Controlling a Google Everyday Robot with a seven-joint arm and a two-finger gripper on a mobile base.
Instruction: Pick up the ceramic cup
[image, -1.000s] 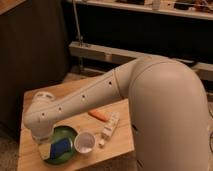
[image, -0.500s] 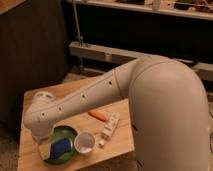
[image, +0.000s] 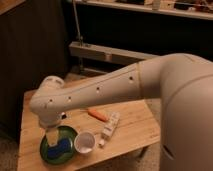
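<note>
Mostly hidden beneath the bulky white arm (image: 100, 90): the claw (image: 53, 134), hanging over the far-left part of the green plate (image: 46, 153), seen only as a pale yellowish stub. Cannot tell how wide open, but not gripping anything. Also blocked by the arm: much of the far side of the wooden counter (image: 135, 125). Cut off at the near edge of the view: the counter's near-left corner. Cut off at right: the robot's rounded body.

Counted on the counter:

- One ceramic cup (image: 85, 143), white, upright, mouth up, close to the counter's near edge and just right of the plate. Touching the plate's rim or barely apart, hard to tell which. Clearly apart from the claw.
- One green plate, holding one blue item (image: 61, 149) of unclear shape.
- One white rectangular box (image: 110, 127), lying slantwise just right of the cup.
- One orange elongated object (image: 98, 114), farther back, beside the box's far end, too blurred to identify.
</note>
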